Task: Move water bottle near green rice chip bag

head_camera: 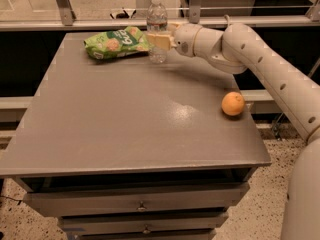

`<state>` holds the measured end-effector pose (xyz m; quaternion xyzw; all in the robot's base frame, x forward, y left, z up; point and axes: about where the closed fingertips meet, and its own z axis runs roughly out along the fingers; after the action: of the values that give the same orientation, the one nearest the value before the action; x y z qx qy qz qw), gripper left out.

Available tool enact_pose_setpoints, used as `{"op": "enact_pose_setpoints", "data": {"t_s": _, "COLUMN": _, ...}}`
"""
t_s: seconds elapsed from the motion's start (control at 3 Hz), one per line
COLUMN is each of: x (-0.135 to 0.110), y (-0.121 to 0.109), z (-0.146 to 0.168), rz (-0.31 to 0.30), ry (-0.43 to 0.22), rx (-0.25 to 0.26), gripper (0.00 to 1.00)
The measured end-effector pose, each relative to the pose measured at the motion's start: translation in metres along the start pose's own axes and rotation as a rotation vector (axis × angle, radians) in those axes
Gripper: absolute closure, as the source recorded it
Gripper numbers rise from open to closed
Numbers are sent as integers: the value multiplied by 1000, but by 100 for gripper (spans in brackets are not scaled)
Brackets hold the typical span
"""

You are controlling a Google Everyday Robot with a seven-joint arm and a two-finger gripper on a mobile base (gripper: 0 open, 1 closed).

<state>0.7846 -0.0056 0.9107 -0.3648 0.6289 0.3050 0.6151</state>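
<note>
The gripper seems to be letting go of the water bottle mid-body, leaving it upright on the table, with the green rice chip bag just beyond its fingers.

You're looking at a workplace room, a lab or an office rather than a home. The grey table is really a cabinet with knobbed drawers at 6 o'clock, standing on a speckled hard floor at 5 o'clock. Along 12 o'clock runs glazing between metal posts (a rail below it). Your gripper sits near the table's 12 o'clock edge, opening around the bottle.
</note>
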Motion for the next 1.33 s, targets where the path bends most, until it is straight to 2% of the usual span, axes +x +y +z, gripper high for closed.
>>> {"op": "enact_pose_setpoints", "data": {"t_s": 0.33, "x": 8, "y": 1, "z": 2, "rz": 20, "ry": 9, "rx": -3, "gripper": 4}}
{"op": "enact_pose_setpoints", "data": {"t_s": 0.67, "x": 11, "y": 1, "z": 2, "rz": 28, "ry": 12, "rx": -4, "gripper": 0}}
{"op": "enact_pose_setpoints", "data": {"t_s": 1.0, "x": 10, "y": 0, "z": -5, "rz": 11, "ry": 3, "rx": -3, "gripper": 0}}
{"op": "enact_pose_setpoints", "data": {"t_s": 1.33, "x": -3, "y": -9, "z": -40, "rz": -69, "ry": 29, "rx": 17, "gripper": 0}}
